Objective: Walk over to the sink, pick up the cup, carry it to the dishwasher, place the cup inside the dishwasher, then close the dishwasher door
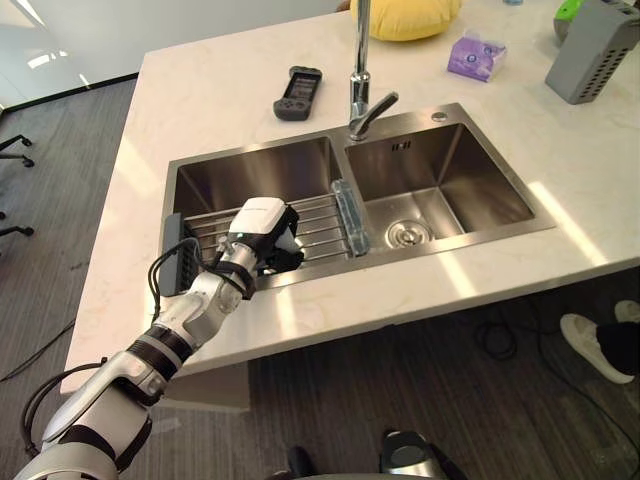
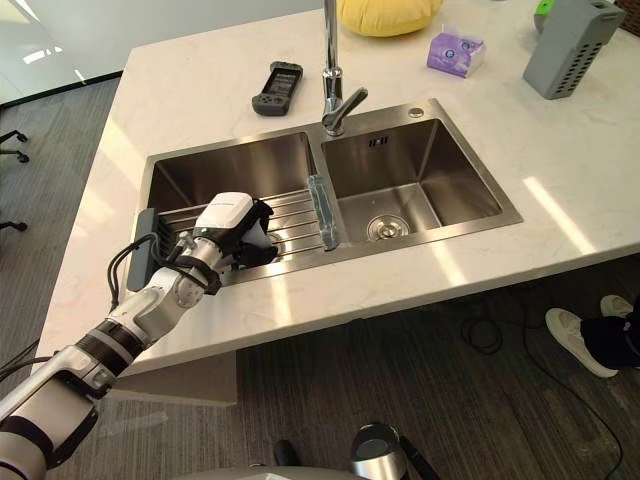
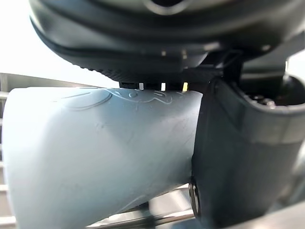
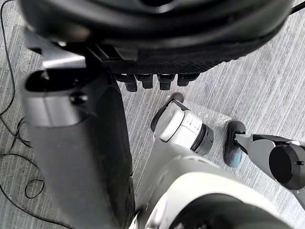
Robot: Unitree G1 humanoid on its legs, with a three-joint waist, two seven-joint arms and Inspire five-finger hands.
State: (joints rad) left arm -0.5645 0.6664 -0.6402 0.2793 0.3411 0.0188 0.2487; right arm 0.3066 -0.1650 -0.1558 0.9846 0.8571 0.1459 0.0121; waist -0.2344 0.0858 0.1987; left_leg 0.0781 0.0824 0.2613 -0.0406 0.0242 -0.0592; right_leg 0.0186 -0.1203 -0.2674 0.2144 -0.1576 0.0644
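Note:
A pale blue cup (image 3: 95,157) lies on its side against my left hand's palm, with the thumb (image 3: 238,157) curled tight against its side. From the head, the left hand (image 1: 262,225) reaches into the left basin of the steel double sink (image 1: 250,165), just above the wire rack (image 1: 320,225). A sliver of the cup (image 1: 288,243) shows beside its fingers. My right hand (image 4: 157,28) hangs over the grey floor with relaxed fingers and holds nothing.
A tall faucet (image 1: 360,90) stands between the basins. On the white counter lie a dark controller (image 1: 298,92), a yellow object (image 1: 405,18), a purple pack (image 1: 476,55) and a grey box (image 1: 592,50). A person's shoe (image 1: 590,345) is on the floor at the right.

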